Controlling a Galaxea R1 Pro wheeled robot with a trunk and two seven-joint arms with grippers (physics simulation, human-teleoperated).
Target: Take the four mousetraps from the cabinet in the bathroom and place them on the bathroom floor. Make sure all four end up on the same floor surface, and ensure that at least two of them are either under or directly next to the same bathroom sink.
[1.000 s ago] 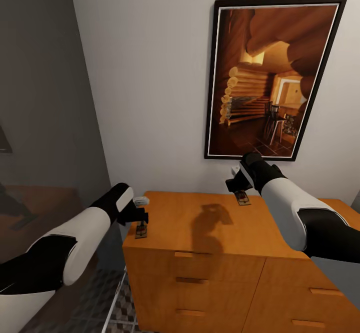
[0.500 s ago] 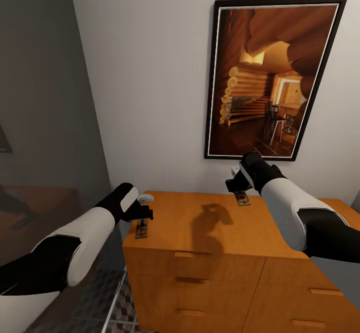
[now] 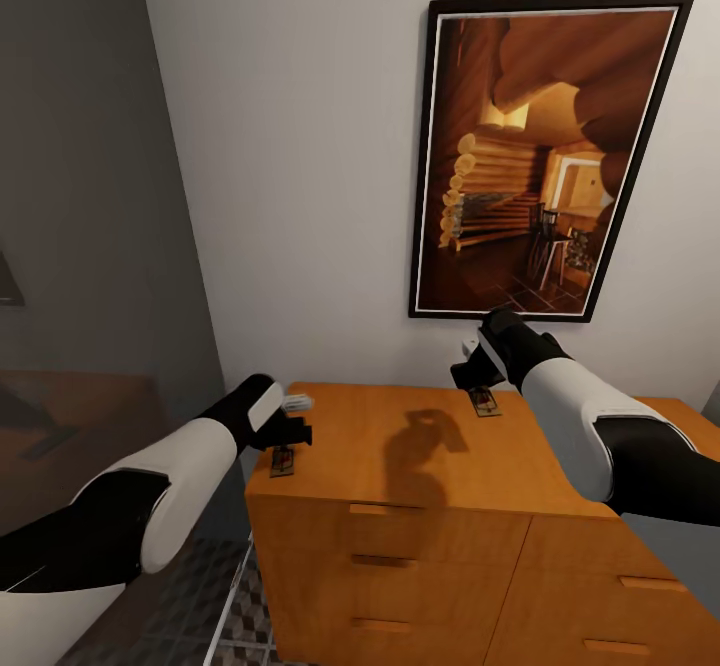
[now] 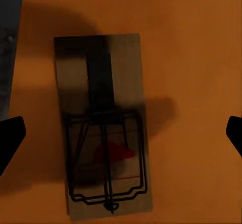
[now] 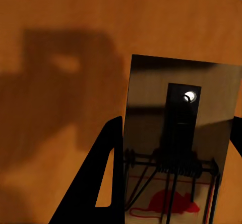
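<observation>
My left tool hangs spread over one mousetrap and my right tool straddles another mousetrap, neither lifted off the cabinet, so all placing on the bathroom floor remains.

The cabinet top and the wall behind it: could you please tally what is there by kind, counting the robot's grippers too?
Mousetraps: 2, one under the left gripper, one under the right gripper
Grippers: 2
Cabinet: 1
Framed picture: 1
Total: 6
</observation>
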